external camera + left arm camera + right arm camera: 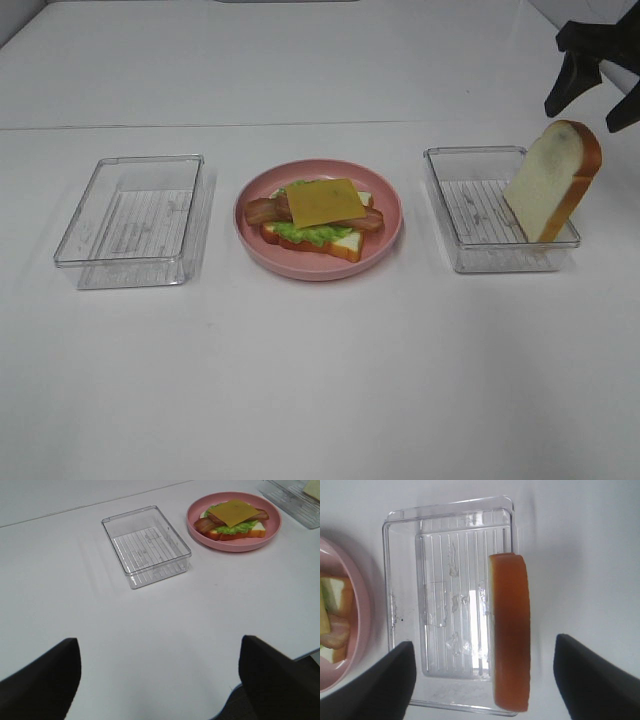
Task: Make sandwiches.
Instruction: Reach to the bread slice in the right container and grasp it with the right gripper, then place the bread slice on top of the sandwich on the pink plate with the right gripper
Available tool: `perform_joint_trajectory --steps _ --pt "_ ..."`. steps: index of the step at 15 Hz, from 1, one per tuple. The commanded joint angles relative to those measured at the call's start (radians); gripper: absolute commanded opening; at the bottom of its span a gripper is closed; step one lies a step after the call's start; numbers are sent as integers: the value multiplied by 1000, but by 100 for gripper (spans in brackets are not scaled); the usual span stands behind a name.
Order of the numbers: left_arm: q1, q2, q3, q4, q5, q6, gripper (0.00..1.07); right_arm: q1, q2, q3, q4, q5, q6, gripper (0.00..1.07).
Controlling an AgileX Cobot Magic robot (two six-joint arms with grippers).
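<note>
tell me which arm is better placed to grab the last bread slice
Right. The right gripper hangs open just above the bread slice leaning in the right tray; the left gripper, also open, is well short of the left tray.

Pink plate [250, 240], yellow cheese slice [323, 201], green lettuce [312, 234], reddish-brown bacon [265, 210], ribbed clear trays [130, 222]

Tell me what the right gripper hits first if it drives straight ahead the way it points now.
Likely the bread slice propped on edge in the clear tray; the open right gripper straddles its crust, though depth is unclear.
</note>
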Motion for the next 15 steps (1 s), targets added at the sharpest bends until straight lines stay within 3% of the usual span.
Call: perform_joint_trajectory --steps 1,3,4,5,6,7,8,9,10,15 --pt "-1 -22 0 -6 -5 -2 81 -7 46 4 8 2 -12 73" --pt "-1 -22 0 -6 -5 -2 81 -7 79 4 8 2 -12 73" --pt "-1 -22 0 -6 -5 -2 81 -7 87 4 8 2 -7 68" --pt "-1 -22 0 -6 -5 -2 81 -7 93 4 8 1 -7 52" --pt "-1 -22 0 -6 -5 -2 81 -7 93 4 8 1 -7 52" --pt "-1 -22 0 -6 -5 -2 81 -7 93 4 8 0 -7 30" --pt "-1 -22 0 -6 -5 -2 81 -7 93 4 6 0 -7 22" --pt "-1 -22 0 -6 -5 -2 81 -7 93 4 2 0 -7 5" --pt "-1 -22 0 -6 -5 -2 81 -7 93 4 2 0 -7 0" --pt "-1 -22 0 -6 -5 -2 81 -7 50 3 39 6 -9 0"
